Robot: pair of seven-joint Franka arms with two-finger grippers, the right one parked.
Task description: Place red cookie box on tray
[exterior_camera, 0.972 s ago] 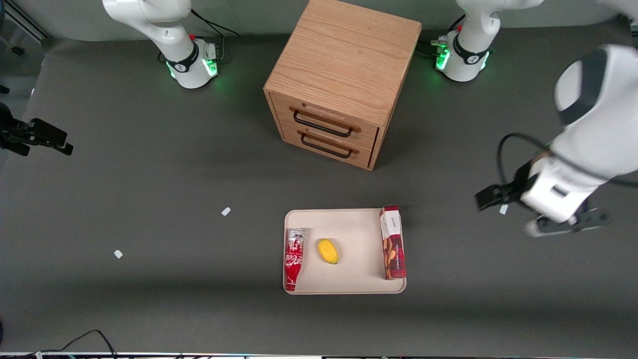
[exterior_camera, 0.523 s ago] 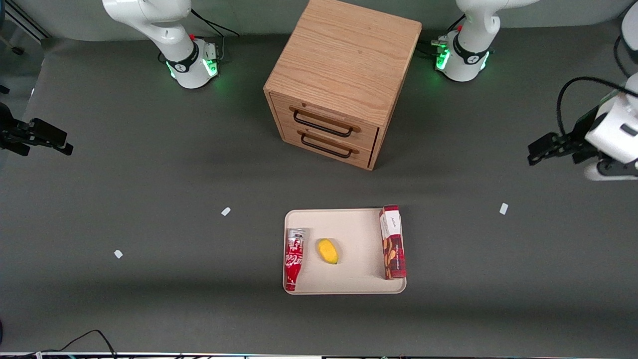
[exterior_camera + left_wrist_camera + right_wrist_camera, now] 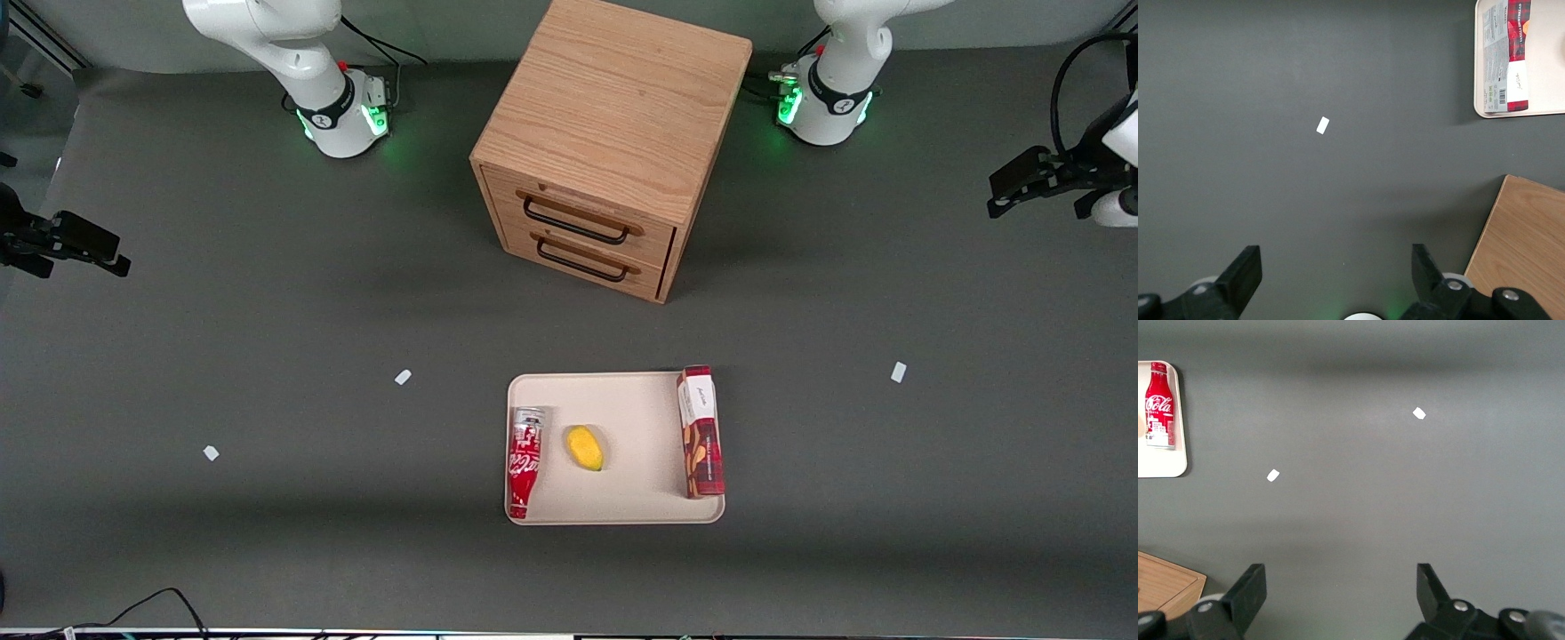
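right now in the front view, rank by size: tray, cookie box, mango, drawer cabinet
1. Drawer cabinet
2. Tray
3. Cookie box, lying on the tray
4. Mango

The open claw hangs high at the working arm's end of the table.

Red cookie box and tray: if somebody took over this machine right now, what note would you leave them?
End effector: open, holding nothing, up over bare table toward the working arm's end, well away from the tray.
Red cookie box: lying flat on the tray, along the edge toward the working arm's end.
Also on the tray: a soda bottle and a yellow fruit.
Done: box placed and released.
Left: apparently nothing but parking the arm.
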